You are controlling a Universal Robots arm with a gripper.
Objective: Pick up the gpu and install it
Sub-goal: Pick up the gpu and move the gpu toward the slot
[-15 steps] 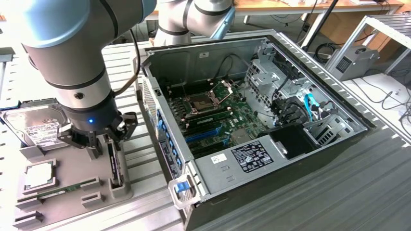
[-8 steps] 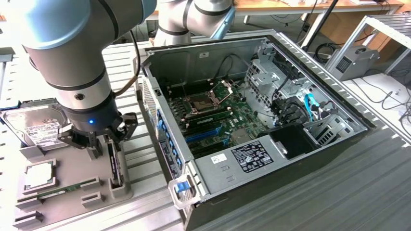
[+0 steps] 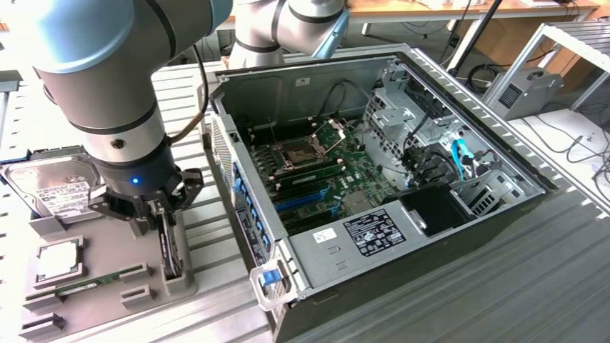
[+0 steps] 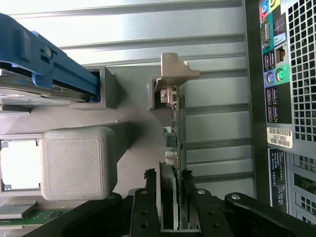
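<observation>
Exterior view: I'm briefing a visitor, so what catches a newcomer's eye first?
The open computer case, motherboard exposed, dominates the middle. At the exterior view's left, the big grey arm has its gripper closed on the gpu standing in a grey holder.

The desk I worked at was grey metal, built of long ribbed slats with narrow grooves running between them. Bright, even light lay over it and threw only soft shadows. Behind it, at the far edge of the exterior view, stood a wooden desk with dark cables hanging below its top. Toward the exterior view's right I saw a bare metal frame, a grey box beside it, and a white surface crossed by loose black leads.
</observation>
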